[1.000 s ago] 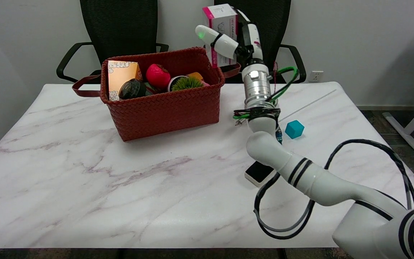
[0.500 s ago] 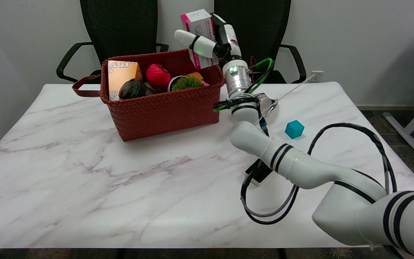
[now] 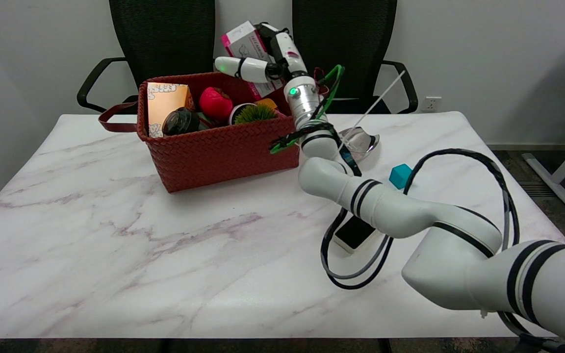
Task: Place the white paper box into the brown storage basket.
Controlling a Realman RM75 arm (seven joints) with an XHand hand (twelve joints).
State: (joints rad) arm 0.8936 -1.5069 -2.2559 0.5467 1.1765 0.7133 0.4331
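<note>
Right hand point(image 3: 265, 61) grips the white paper box point(image 3: 249, 51), fingers wrapped around it, long axis tilted. Box hangs over the brown storage basket point(image 3: 223, 142), apparently above its far right corner; open space lies below-left of hand.

White paper box point(image 3: 246, 45) now over basket point(image 3: 223, 147)

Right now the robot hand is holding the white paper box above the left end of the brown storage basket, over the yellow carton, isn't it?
Not quite. The head view shows the robot hand holding the white paper box above the right end of the brown storage basket, near the small green plant. The yellow carton stands at the basket's left end, away from the box.
</note>
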